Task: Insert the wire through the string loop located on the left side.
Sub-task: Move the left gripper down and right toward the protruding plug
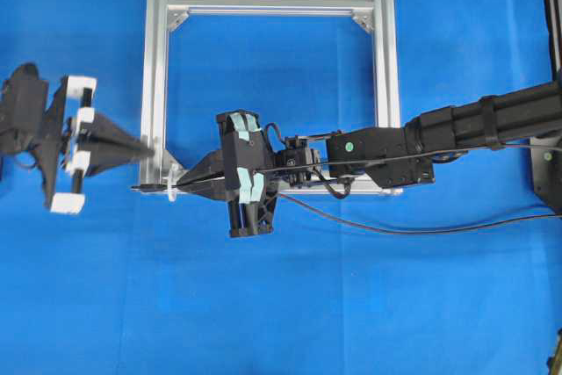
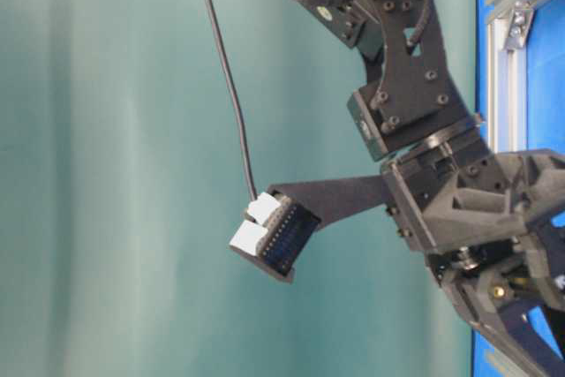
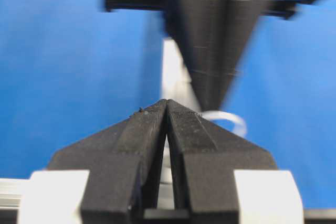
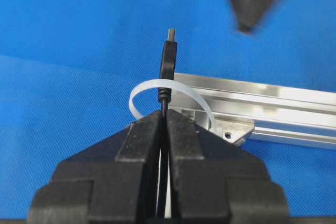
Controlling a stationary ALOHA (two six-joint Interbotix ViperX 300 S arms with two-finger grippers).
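Right gripper (image 4: pixel 164 116): jaws clamped on the wire (image 4: pixel 168 61) just behind its plug.
Wire: plug already poked through the string loop (image 4: pixel 173 92) at the lower-left corner of the frame (image 1: pixel 156 76) — tip juts past the far side.
Left gripper (image 1: pixel 145 154): fingers pressed together, holding nothing; tip just beside that corner, pointing at the plug.
Step in hand: a judgement — left jaws must part, then pinch the plug beyond the loop before the right lets go; keep the wire level.
Right wrist view: shows plug through loop.
Overhead view: loop barely visible; gives both arms' layout.
Left wrist view: blurred.
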